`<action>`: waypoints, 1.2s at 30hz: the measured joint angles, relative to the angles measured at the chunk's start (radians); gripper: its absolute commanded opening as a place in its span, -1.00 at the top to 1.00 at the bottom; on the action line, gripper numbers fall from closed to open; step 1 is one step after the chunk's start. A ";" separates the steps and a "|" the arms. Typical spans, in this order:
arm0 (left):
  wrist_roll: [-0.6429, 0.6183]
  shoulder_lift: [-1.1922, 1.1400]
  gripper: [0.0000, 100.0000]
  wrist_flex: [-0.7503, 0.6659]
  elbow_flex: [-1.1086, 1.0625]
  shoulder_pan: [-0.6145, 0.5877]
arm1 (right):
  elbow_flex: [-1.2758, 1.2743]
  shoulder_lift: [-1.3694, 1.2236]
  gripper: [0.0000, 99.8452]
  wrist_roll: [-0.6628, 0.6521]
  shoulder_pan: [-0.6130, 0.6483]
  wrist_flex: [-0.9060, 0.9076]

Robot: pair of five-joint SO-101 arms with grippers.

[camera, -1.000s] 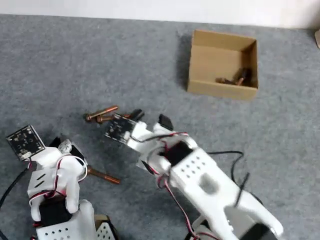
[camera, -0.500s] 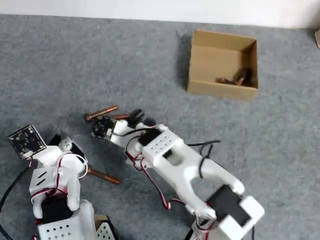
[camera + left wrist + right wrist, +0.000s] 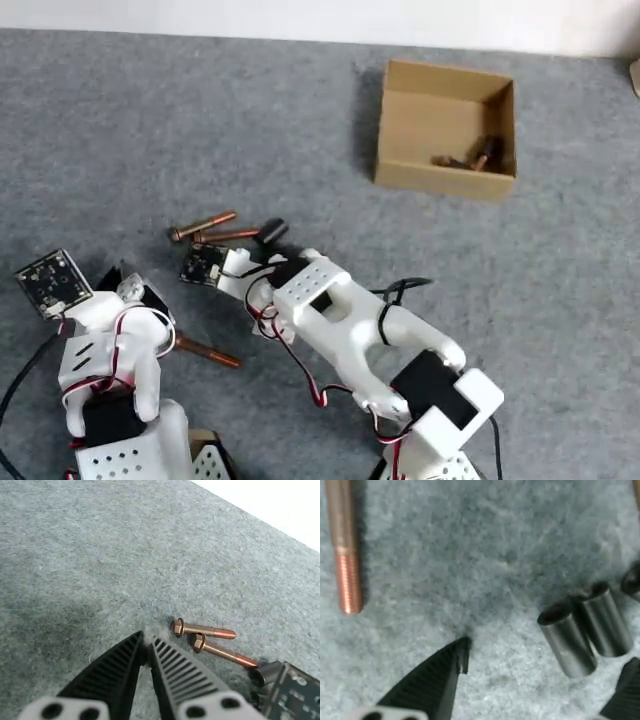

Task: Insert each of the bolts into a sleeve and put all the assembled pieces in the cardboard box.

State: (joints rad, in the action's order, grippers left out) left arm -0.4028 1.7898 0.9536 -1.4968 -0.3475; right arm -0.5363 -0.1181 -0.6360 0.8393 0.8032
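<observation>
The right pincer (image 3: 545,672) stands open astride a sleeve (image 3: 567,642) lying flat, its long axis across the closing line; the left pincer (image 3: 147,647), closed on nothing, sits farther off

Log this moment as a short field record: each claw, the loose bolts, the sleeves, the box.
Left claw: shut, empty, above the carpet, short of two bolts
Right claw: open, low over the carpet, straddling the sleeves
Loose bolts: three on the carpet; two lying together, one alone nearer the left claw
Sleeves: three dark ones, two lying side by side and one close by, open ends look empty
Cardboard box: open, holds a few copper and dark pieces
</observation>
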 measured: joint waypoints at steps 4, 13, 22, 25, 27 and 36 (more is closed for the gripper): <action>0.000 0.000 0.99 -0.002 0.000 0.000 | 0.003 0.000 0.16 -0.008 0.003 0.000; 0.000 0.000 0.99 -0.002 0.000 0.000 | 0.020 -0.002 0.16 -0.114 0.028 0.130; 0.000 0.000 0.99 -0.006 0.002 -0.199 | 0.028 -0.002 0.16 -0.118 0.028 0.123; 0.000 0.000 0.99 -0.006 0.002 -0.241 | 0.029 -0.003 0.16 -0.118 0.029 0.115; 0.000 0.000 0.99 -0.006 0.012 -0.270 | 0.029 -0.003 0.16 -0.120 0.029 0.104; 0.000 0.005 0.99 -0.006 0.026 -0.328 | 0.026 -0.005 0.16 -0.095 0.037 -0.043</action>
State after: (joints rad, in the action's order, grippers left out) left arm -0.4028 1.7944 0.9475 -1.4707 -0.6759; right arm -0.5102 -0.1227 -0.7311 0.8761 0.7603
